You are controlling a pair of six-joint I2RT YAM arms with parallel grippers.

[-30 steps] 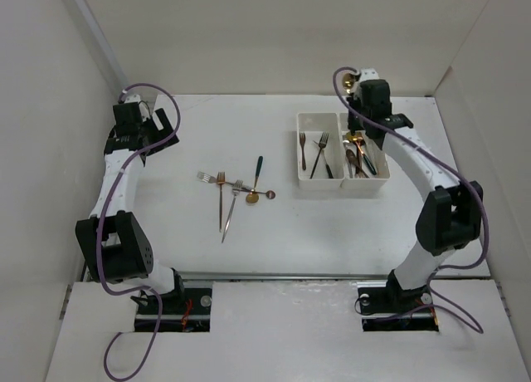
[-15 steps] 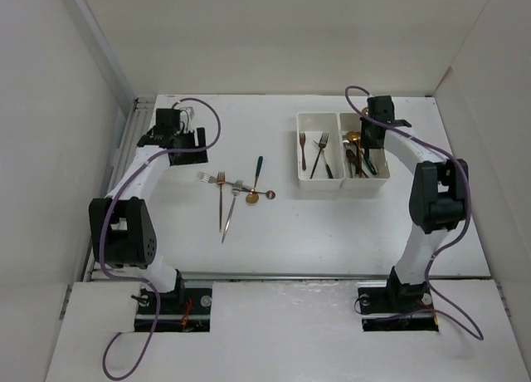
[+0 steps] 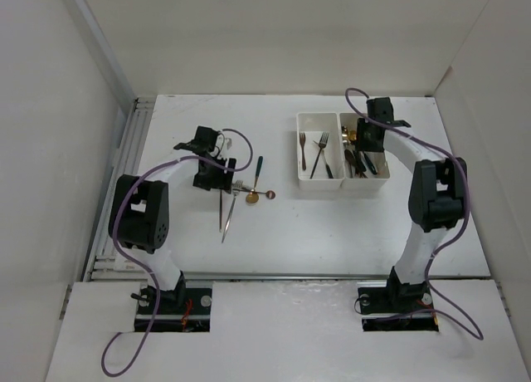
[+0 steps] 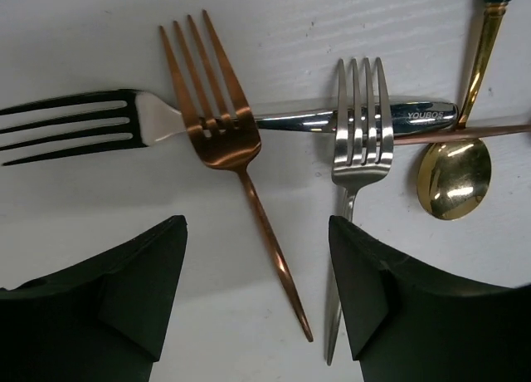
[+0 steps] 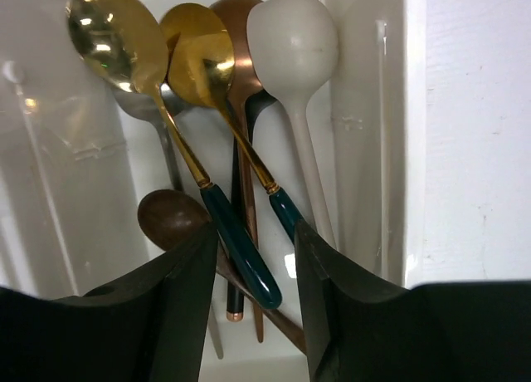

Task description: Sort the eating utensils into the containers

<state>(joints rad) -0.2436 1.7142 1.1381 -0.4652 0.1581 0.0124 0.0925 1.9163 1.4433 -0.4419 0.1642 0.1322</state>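
Several utensils lie loose at the table's middle: a copper fork [image 4: 217, 129], a silver fork [image 4: 362, 141], a dark-tined fork lying crosswise [image 4: 83, 126] and a gold spoon with a green handle [image 4: 455, 176]. My left gripper [image 4: 257, 257] is open just above them, its jaws on either side of the copper fork's handle; it also shows in the top view [image 3: 214, 170]. The two white bins [image 3: 299, 149] hold forks [image 3: 317, 155] on the left and spoons [image 5: 207, 66] on the right, among them a cream spoon [image 5: 292, 41]. My right gripper [image 5: 257, 232] is open over the spoon bin.
A copper spoon [image 3: 265, 194] lies beside the pile on the right. White walls close in the table on the left, back and right. The right arm's purple cable [image 3: 415, 145] loops beside the bins.
My left arm has swung from the far left in over the loose utensils. My right gripper has come down from higher up to just over the spoon bin.
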